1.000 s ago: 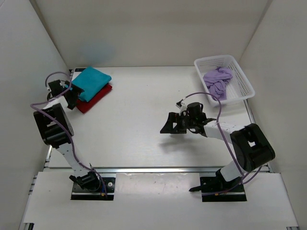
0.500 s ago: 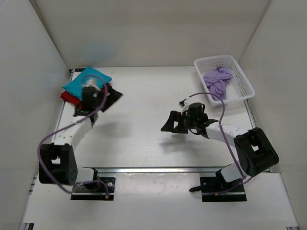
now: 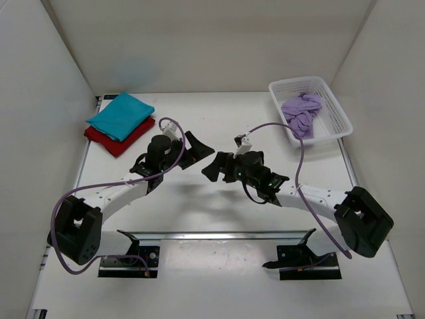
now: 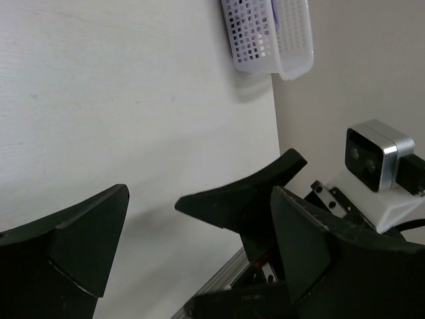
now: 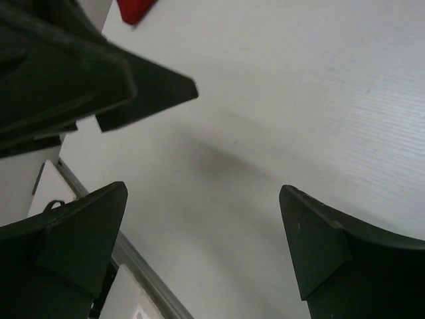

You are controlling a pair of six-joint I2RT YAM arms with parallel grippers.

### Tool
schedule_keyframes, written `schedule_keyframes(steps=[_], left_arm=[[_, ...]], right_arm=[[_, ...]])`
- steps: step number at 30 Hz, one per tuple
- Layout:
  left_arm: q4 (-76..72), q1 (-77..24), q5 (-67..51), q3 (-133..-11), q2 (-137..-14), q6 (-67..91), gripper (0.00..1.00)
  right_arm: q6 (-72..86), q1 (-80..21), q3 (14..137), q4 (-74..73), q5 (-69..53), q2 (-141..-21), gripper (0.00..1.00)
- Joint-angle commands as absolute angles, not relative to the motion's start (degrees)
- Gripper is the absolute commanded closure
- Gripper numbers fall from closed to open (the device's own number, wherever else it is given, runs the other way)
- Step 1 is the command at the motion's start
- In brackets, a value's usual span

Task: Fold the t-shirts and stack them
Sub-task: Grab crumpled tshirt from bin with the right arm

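Folded flat at the far left corner of the worktop [image 3: 219,113]: teal-blue t-shirt [image 3: 119,114], laid on top of the dark red t-shirt [image 3: 121,141], also folded, with near and right edges showing from beneath. Crumpled and unfolded in the white mesh basket [image 3: 339,109] at the far right corner: pale lavender t-shirt [image 3: 300,113], one end trailing toward the near rim. Well apart from all three shirts, over the middle of the worktop: left end effector [image 3: 192,149] and right end effector [image 3: 216,167], pointed at each other, tips near but not touching. Both spread wide, gripping nothing. In the left wrist view, beyond its own fingers: one dark finger of the right end effector, the right wrist camera [image 4: 378,159] behind it and, farther off, the white mesh basket at the worktop's edge. In the right wrist view: a finger of the left end effector at upper left and a corner of the dark red t-shirt at the top edge.
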State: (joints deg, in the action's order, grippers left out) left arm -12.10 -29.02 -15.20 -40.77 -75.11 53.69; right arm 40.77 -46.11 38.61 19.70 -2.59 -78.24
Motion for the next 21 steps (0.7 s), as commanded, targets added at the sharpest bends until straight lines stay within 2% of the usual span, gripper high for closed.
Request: schedule_keyframes(steps=[1, 5, 10, 16, 21], left_arm=[[-14.4, -30.0, -15.5, -40.8, -73.5, 54.3, 0.01], [-14.0, -29.8, -13.9, -39.2, -71.6, 52.8, 0.01], [-17.1, -28.6, -13.6, -35.4, -69.8, 55.5, 0.02], [-15.5, -27.3, -19.2, -38.4, -73.1, 54.4, 0.01], [-14.4, -28.2, -16.1, -38.1, -71.4, 53.4, 0.01]], right_arm=[[41.9, -44.0, 38.0, 23.8, 3.7, -79.2, 0.01], [46.2, -43.9, 37.8, 24.8, 2.4, -80.7, 0.01], [46.0, -45.4, 38.1, 25.1, 7.2, -80.5, 0.01], [43.3, -47.3, 41.0, 25.0, 8.9, -82.4, 0.01], [42.1, -47.8, 40.5, 25.7, 9.0, -82.3, 0.01]])
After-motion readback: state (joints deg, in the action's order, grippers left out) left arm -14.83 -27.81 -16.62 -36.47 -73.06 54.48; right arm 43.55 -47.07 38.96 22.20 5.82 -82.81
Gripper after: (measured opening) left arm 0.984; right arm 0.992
